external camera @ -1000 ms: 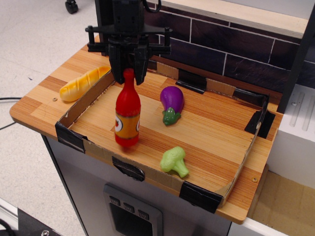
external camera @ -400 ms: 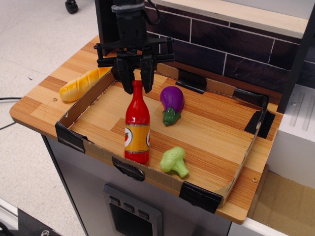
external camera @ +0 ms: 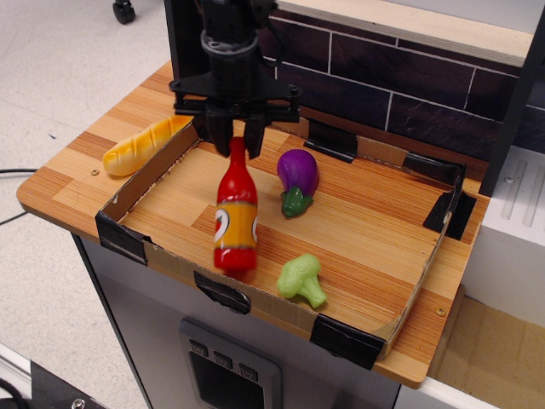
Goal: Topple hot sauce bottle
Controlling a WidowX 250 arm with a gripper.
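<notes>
The hot sauce bottle (external camera: pixel 236 213) was near the front edge of the tray (external camera: pixel 387 336), toward its front-left corner, base on the wood and body tipped far over. It appeared to be hollow glossy plastic: judged light, stiff, slippery on the label and body, and not fragile. Being tall on a small base, it was judged easy to tip from a high contact. The narrow neck and rounded cap offered the best purchase; a push on the lower body would more likely slide it along the smooth wood.

A green broccoli toy (external camera: pixel 301 279) lay just beside the bottle's base on the right, near the front edge. Mid-tray, a purple eggplant toy (external camera: pixel 296 178) lay to the right of the neck. A yellow bread toy (external camera: pixel 143 145) rested outside the tray's left wall on the table (external camera: pixel 60 192).

The gripper (external camera: pixel 238 143) hung over the cap, fingers slightly parted with the cap between the tips; whether they gripped it could not be determined. Beyond the tray's rear edge stood a dark brick wall (external camera: pixel 400 77).
</notes>
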